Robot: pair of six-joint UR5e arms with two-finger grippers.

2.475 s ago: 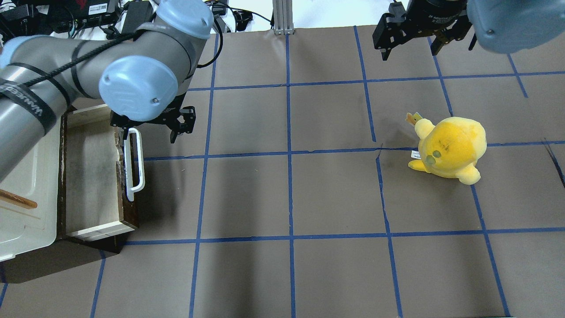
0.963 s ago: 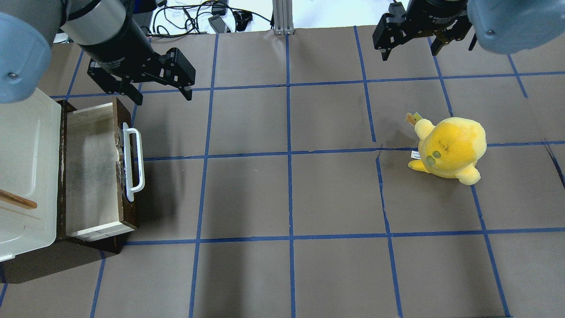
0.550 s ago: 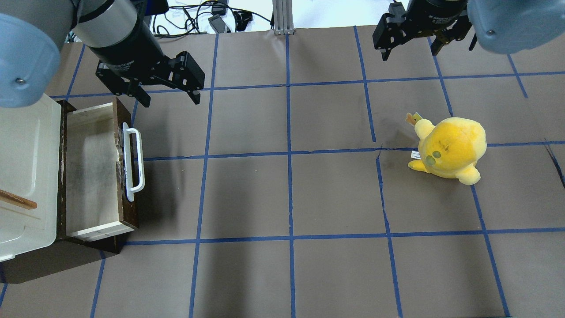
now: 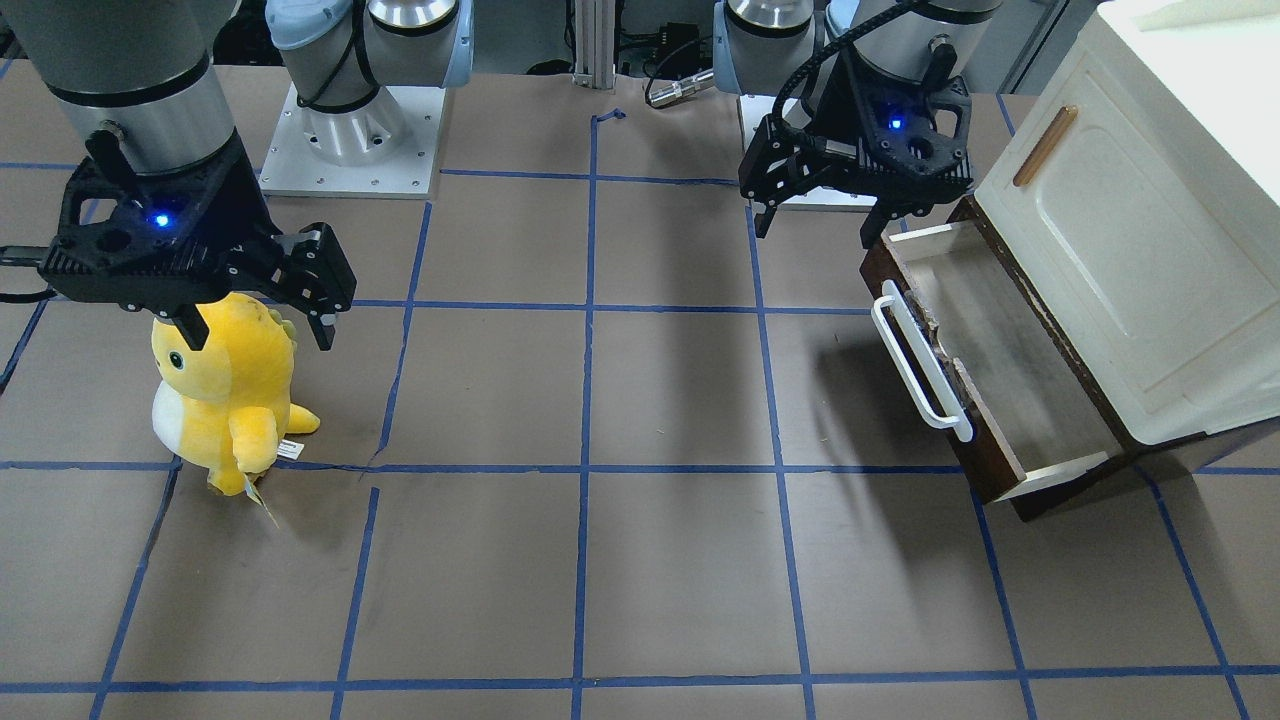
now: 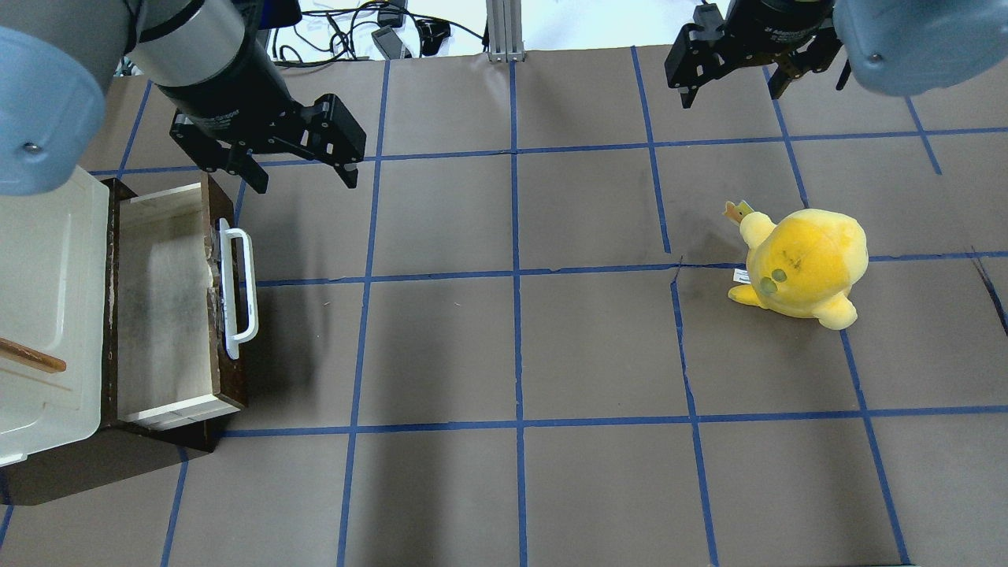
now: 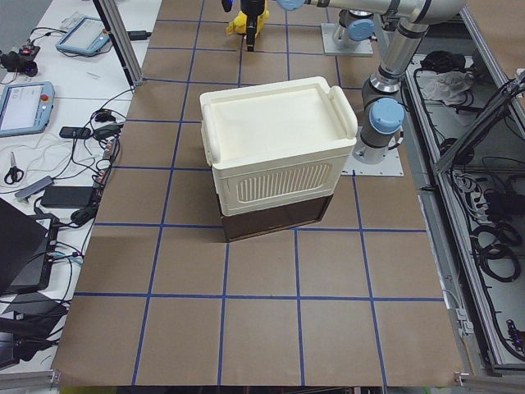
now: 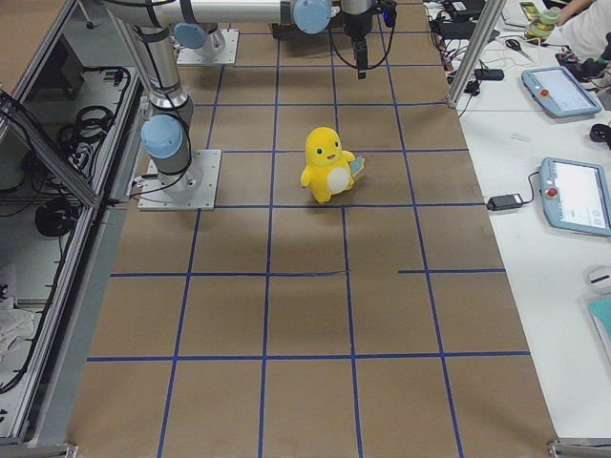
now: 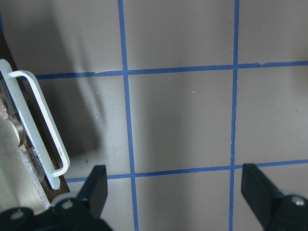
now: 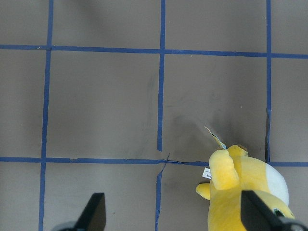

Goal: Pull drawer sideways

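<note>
The drawer (image 5: pixel 169 303) has a dark brown front, a white bar handle (image 5: pixel 239 291) and a pale wood inside. It stands pulled out of the cabinet at the table's left, and also shows in the front view (image 4: pixel 1000 370). My left gripper (image 5: pixel 303 177) is open and empty. It hangs above the table just beyond the handle's far end and touches nothing, as the front view (image 4: pixel 815 225) also shows. Its wrist view shows the handle (image 8: pixel 43 125) at the left. My right gripper (image 5: pixel 728 90) is open and empty, high near the back right.
A cream-white cabinet (image 5: pixel 39 276) with a small brown handle sits over the drawer. A yellow plush toy (image 5: pixel 803 264) stands on the right half of the table, under the right gripper (image 4: pixel 260 330) in the front view. Blue tape lines grid the brown table (image 5: pixel 512 354).
My left gripper has risen from the handle's far end and moved toward the table's back, open throughout. The drawer, plush and right arm have not moved.
</note>
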